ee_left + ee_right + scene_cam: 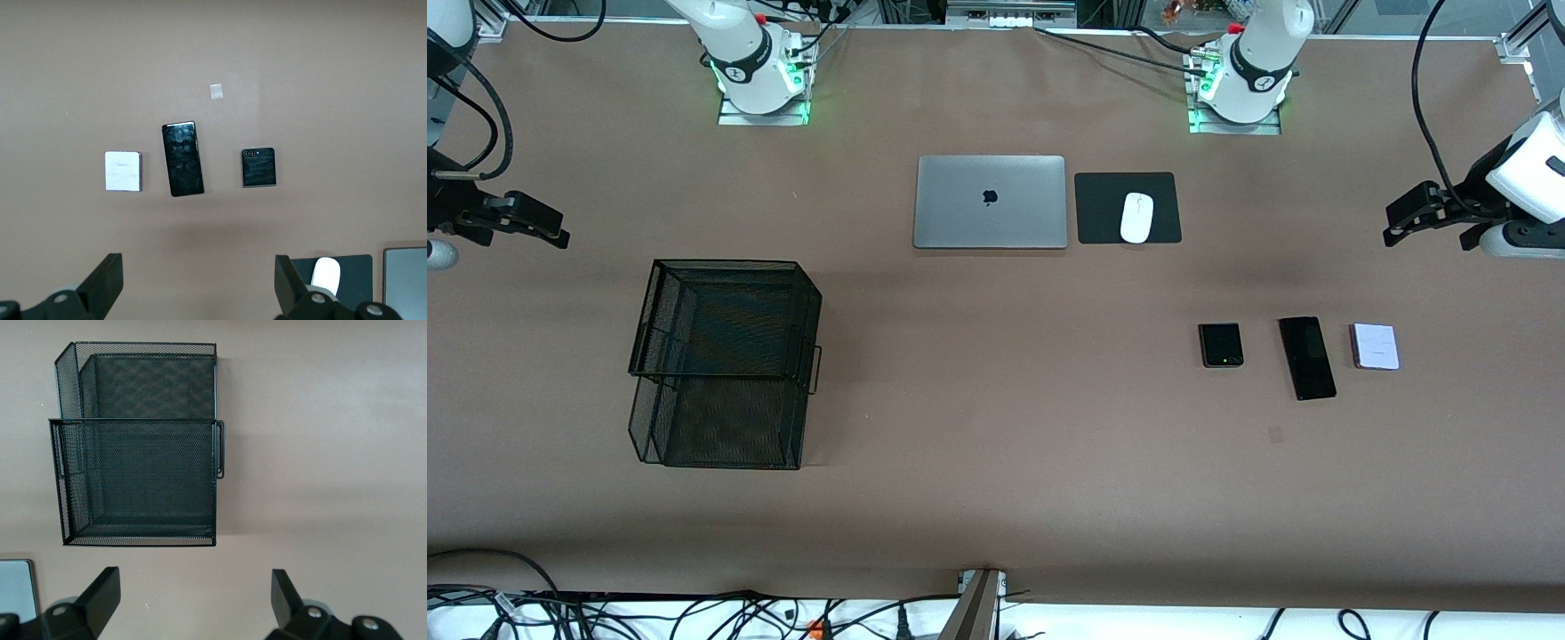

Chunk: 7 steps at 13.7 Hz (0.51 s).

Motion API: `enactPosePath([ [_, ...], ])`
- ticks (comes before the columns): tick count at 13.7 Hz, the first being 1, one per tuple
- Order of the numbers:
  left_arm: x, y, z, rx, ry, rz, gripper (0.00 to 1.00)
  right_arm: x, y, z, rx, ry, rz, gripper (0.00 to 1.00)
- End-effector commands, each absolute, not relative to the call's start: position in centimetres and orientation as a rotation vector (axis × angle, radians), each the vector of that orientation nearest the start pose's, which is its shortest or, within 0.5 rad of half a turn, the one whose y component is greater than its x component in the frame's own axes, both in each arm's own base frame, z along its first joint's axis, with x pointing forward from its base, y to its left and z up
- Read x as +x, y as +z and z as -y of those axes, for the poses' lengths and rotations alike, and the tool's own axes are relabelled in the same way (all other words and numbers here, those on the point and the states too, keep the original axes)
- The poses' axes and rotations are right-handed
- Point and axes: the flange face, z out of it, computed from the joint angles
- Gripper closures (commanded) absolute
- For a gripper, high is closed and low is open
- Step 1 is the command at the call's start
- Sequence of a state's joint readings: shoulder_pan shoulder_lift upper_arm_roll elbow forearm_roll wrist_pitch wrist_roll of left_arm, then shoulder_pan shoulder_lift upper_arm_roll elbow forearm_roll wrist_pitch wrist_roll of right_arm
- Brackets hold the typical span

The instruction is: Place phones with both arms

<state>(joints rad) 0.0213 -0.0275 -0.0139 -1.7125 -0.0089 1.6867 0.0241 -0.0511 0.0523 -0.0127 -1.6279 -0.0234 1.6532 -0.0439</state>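
Observation:
Three phones lie flat in a row on the brown table toward the left arm's end: a small squarish black phone [1220, 345] with a green dot, a long black slab phone [1307, 357] and a small white/lilac phone [1375, 346]. They also show in the left wrist view: the small black phone [258, 167], the slab [183, 159] and the white phone [123, 171]. My left gripper [1396, 227] [198, 287] is open and empty, held up over the table's left-arm end. My right gripper [553, 233] [195, 597] is open and empty, held up over the right-arm end.
A black wire mesh basket [720, 427] [137, 480] stands toward the right arm's end. A closed silver laptop [990, 202] and a white mouse [1136, 217] on a black pad [1169, 191] lie between the arm bases, farther from the front camera than the phones.

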Motion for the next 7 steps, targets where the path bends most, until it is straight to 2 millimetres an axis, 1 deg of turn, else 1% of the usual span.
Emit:
enactPosePath([
  [1, 56.0, 56.7, 0.0, -3.162, 0.137, -0.039, 0.0, 56.8, 58.3, 3.9, -3.166, 0.046, -0.048, 0.0],
  [2, 56.0, 56.4, 0.2, -3.174, 0.169, -0.04, 0.0, 56.9, 58.0, 3.8, -3.164, 0.053, -0.045, 0.0],
  [3, 56.4, 55.6, 0.4, -3.173, 0.191, -0.044, 0.0, 56.9, 58.0, 3.8, -3.164, 0.053, -0.045, 0.0],
  [4, 57.2, 54.8, 1.2, -3.169, 0.209, -0.066, 0.0, 56.9, 58.1, 3.8, -3.164, 0.05, -0.045, 0.0],
  [5, 57.8, 54.9, 1.7, -3.165, 0.204, -0.091, 0.0, 56.8, 58.2, 3.9, -3.164, 0.046, -0.048, 0.0],
  [6, 57.9, 54.6, 1.8, -3.168, 0.216, -0.091, 0.0, 56.8, 58.2, 3.9, -3.164, 0.048, -0.045, 0.0],
  [7, 57.9, 54.3, 2.4, -3.166, 0.226, -0.108, 0.0, 56.8, 58.3, 3.9, -3.164, 0.046, -0.045, 0.0],
])
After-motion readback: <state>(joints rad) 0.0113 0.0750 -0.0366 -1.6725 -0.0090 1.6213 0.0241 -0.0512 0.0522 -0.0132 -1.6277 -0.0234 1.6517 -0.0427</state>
